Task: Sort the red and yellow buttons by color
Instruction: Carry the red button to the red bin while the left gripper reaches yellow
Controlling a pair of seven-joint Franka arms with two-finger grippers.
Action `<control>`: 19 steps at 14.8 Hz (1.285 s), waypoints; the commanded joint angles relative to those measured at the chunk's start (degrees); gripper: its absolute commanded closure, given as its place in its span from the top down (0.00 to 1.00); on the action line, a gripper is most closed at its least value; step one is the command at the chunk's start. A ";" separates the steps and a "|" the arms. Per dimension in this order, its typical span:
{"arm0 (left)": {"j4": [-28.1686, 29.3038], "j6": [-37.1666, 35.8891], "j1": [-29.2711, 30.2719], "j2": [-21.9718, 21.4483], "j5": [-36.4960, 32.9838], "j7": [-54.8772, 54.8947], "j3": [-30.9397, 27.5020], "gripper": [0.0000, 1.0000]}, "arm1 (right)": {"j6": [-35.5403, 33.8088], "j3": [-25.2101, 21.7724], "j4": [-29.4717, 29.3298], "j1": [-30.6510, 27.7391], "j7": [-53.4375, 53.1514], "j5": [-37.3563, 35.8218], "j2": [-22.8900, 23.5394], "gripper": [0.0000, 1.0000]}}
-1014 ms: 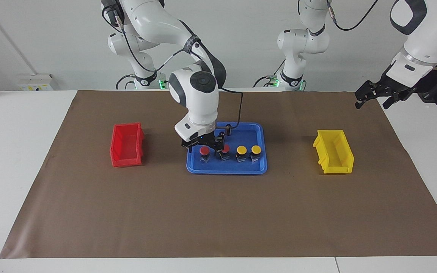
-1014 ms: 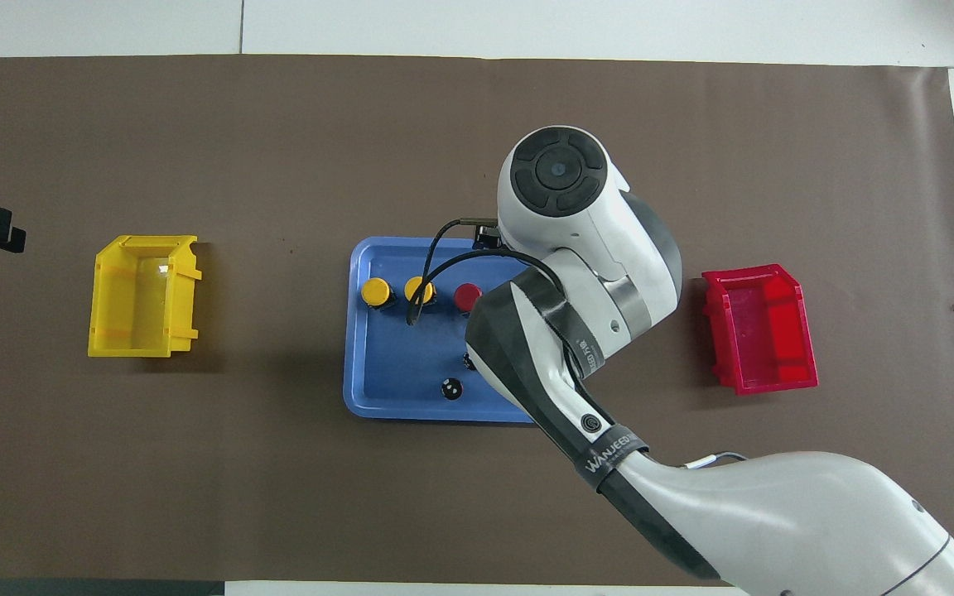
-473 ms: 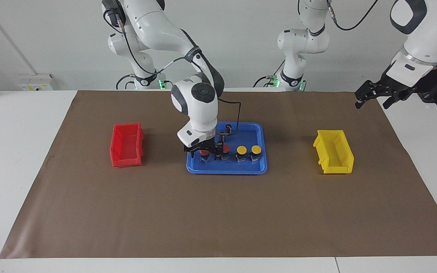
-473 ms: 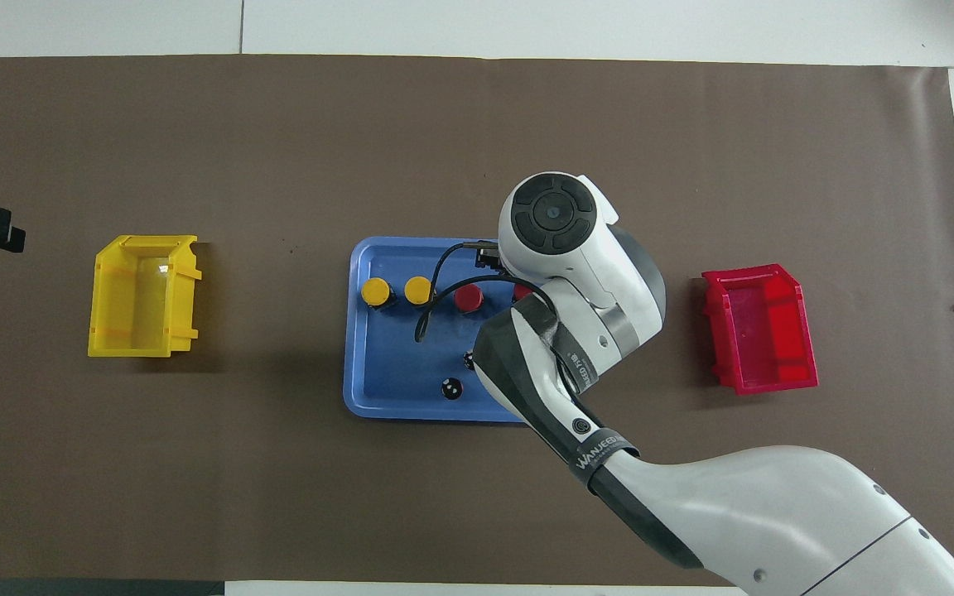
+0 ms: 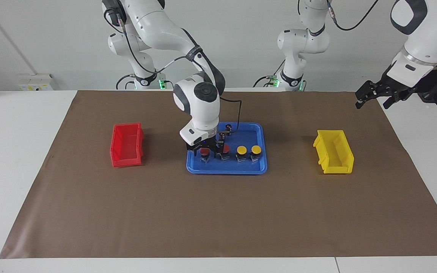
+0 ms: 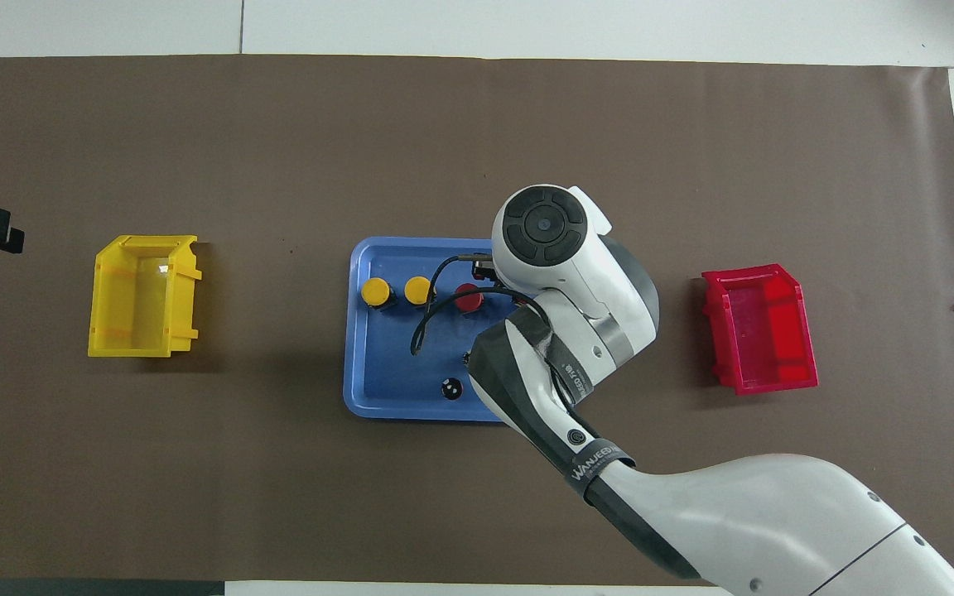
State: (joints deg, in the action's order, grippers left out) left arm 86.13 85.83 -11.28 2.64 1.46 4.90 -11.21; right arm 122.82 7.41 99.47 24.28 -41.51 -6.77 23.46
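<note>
Down comes the right claw [image 5: 203, 151] around the end red button [image 5: 204, 153] in the blue tray [image 5: 258, 167] mid-table, open, ready to grab. Other buttons wait beside it. The left claw [image 5: 372, 98], above the table's edge, is open.

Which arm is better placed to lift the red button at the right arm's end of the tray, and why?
The right. The right gripper is already down around that red button in the blue tray, with the red bin at its end. The left gripper waits near the yellow bin.
</note>
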 commanded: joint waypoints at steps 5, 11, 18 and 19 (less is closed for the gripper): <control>2.37 0.66 0.03 -1.93 -1.29 -3.84 0.40 1.00 | -0.30 0.41 2.48 -0.81 3.63 3.08 -2.01 0.71; 1.93 2.67 0.38 -1.67 -0.76 -8.07 0.31 1.00 | -1.35 0.41 2.49 -1.16 5.39 3.95 -2.10 0.26; 1.41 1.89 0.83 -1.41 -0.67 -8.68 0.31 1.00 | -10.48 0.32 -0.25 -10.10 16.87 5.36 -10.59 0.20; 1.23 2.06 0.48 -1.41 -0.67 -8.68 0.40 1.00 | -12.06 0.24 1.42 -12.22 20.47 5.45 -13.49 0.20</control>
State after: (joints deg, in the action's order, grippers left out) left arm 86.17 86.95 -10.72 2.39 1.46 -2.55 -11.38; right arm 113.92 6.99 98.00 16.82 -27.83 -2.81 16.74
